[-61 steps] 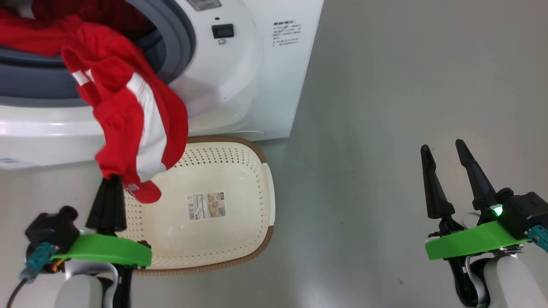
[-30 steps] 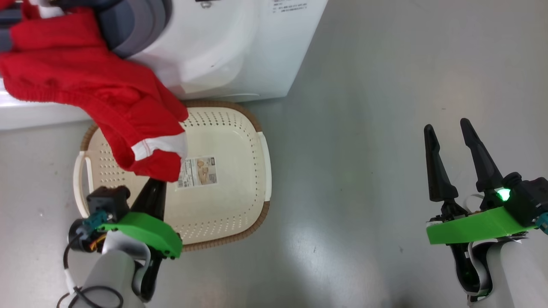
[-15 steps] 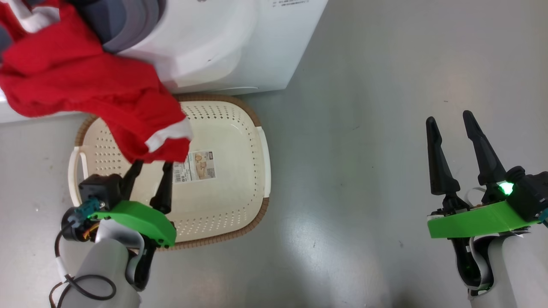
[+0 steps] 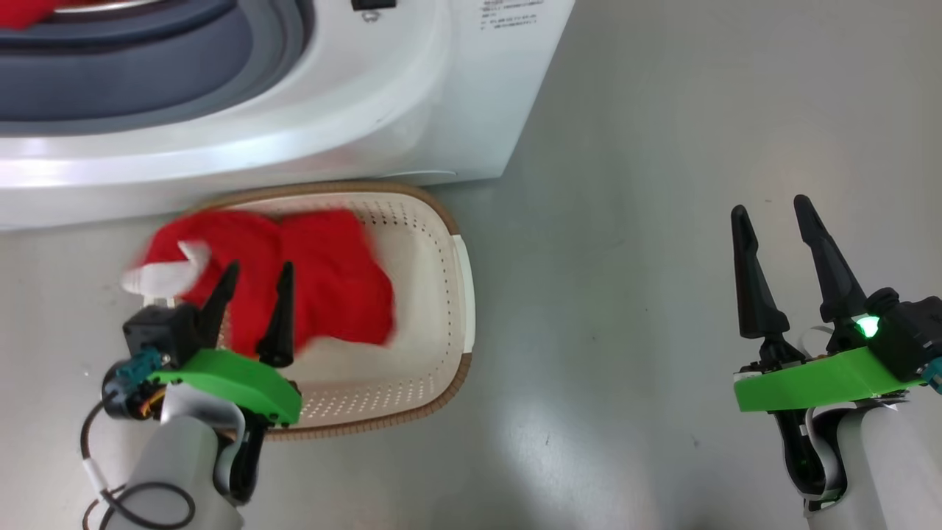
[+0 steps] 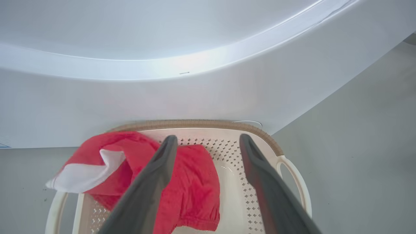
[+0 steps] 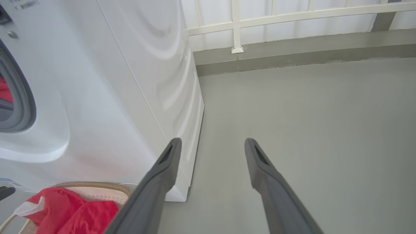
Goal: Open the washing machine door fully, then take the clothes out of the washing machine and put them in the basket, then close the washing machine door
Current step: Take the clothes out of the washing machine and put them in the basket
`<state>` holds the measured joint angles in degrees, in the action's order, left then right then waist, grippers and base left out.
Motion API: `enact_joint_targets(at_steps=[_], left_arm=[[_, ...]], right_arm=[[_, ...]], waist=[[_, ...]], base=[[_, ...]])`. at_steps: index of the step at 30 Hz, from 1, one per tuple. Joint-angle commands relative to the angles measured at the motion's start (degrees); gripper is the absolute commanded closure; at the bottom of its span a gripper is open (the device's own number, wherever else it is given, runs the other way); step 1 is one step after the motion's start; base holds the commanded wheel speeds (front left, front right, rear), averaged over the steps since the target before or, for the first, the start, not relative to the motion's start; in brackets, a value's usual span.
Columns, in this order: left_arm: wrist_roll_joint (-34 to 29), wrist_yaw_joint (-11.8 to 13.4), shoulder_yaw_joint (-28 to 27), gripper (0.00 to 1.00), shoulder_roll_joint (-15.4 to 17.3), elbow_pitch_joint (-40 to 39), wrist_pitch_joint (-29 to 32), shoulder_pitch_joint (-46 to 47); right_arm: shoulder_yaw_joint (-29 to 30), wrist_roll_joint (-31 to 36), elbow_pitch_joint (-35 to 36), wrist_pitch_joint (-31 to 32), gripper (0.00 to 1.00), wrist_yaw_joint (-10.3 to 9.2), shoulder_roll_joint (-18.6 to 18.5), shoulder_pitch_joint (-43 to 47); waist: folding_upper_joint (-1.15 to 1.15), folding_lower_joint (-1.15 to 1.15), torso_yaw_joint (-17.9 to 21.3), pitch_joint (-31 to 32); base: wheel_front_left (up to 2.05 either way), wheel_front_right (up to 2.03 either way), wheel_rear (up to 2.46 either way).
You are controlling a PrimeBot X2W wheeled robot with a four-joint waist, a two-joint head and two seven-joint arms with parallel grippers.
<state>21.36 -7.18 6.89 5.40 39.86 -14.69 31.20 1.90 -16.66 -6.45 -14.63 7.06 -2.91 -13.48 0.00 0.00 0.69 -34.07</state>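
while my left gripper point(image 4: 260, 266) hangs spread and empty over the cream perforated plastic basket point(image 4: 462, 294), one bright red garment point(image 4: 331, 283) lies inside; next, i reckon, comes a reach into the white washing machine point(image 4: 456, 110) for more.

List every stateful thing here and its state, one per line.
washing machine: opening uncovered, red fabric inside.
basket: upright on the floor, by the machine's front.
red garment: lying in the basket, white end over its left rim.
left gripper: open, empty, above the basket.
right gripper: open, empty, over the floor.
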Motion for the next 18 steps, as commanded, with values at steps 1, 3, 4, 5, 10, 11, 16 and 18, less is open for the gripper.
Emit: enact_joint_targets(at_steps=[1,3,4,5,10,11,16,18], left_arm=[[0.0,-0.3,-2.0,0.0,1.2,-1.7,-0.3,-2.6],[-0.5,-0.3,-2.6,0.0,1.0,-2.8,-0.3,-3.6],[-0.9,-0.3,-2.8,0.0,0.9,-3.5,-0.3,-4.1],[-1.1,-0.3,-3.2,0.0,0.8,-4.2,-0.3,-4.6],[-2.0,-0.3,-4.9,0.0,0.8,-7.6,-0.3,-6.9],[-2.3,-0.3,-5.2,0.0,0.8,-8.3,-0.3,-7.5],[-3.3,-0.3,-6.7,0.0,0.9,-11.3,-0.3,-9.4],[-3.9,-0.3,-7.5,0.0,0.9,-12.8,-0.3,-10.4]], right_arm=[[-1.1,0.1,1.0,-0.4,0.0,0.43,0.0,0.9],[-1.2,0.2,0.7,-0.4,0.0,0.43,0.0,1.2],[-1.2,0.3,0.6,-0.4,0.0,0.43,0.0,1.3],[-1.2,0.3,0.4,-0.4,0.0,0.43,0.0,1.5],[-1.0,0.6,-0.1,-0.4,0.0,0.43,0.0,2.5],[-1.0,0.7,-0.1,-0.4,0.0,0.43,0.0,2.8],[-1.0,0.8,-0.6,-0.4,0.0,0.43,0.0,3.9],[-1.1,0.8,-0.9,-0.4,0.0,0.43,0.0,4.6]], waist=[[0.0,0.0,-0.5,1.3],[0.0,0.0,-0.7,2.3],[0.0,0.0,-0.8,2.8],[0.0,0.0,-0.9,3.4],[0.0,0.0,-1.3,6.2],[0.0,0.0,-1.4,6.8],[0.0,0.0,-1.7,9.3],[0.0,0.0,-1.9,10.6]], base=[[0.0,0.0,0.0],[0.0,0.0,0.0],[0.0,0.0,0.0],[0.0,0.0,0.0],[0.0,0.0,0.0],[0.0,0.0,0.0],[0.0,0.0,0.0],[0.0,0.0,0.0]])
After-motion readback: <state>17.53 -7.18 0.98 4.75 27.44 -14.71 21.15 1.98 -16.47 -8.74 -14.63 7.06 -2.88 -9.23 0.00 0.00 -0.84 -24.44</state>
